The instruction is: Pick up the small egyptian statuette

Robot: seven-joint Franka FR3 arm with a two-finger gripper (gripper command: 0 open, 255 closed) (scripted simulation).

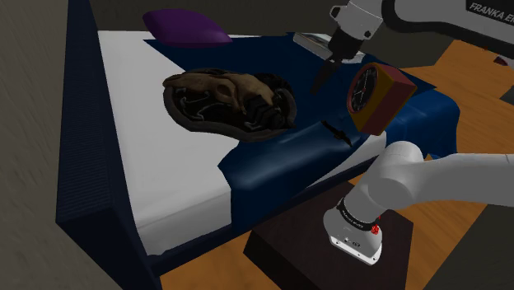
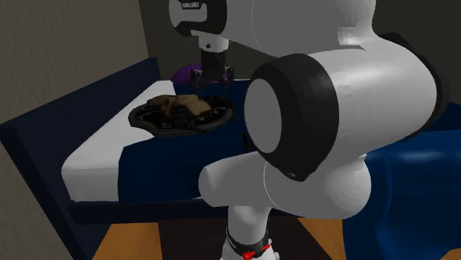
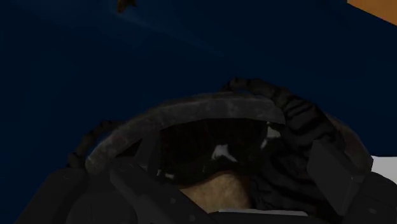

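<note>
Statuette (image 1: 334, 130) on blue blanket (image 1: 280, 156), gripper (image 2: 210, 81) open wide, holds nothing, hovers nr dark bowl (image 1: 185, 115).

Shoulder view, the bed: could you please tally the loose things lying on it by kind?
Purple pillow: 1
Brown-and-black round bundle: 1
Boxy clock: 1
Small dark statuette: 1
Flat grey item: 1
Total: 5

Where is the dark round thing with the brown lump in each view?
Shoulder view: dark round thing mid-picture on the bed, left of the gripper.
Second exterior view: upper left of centre, below the gripper in the picture.
Wrist view: close ahead, against the blue blanket.
Shared landmark: the blue blanket beside it.
</note>
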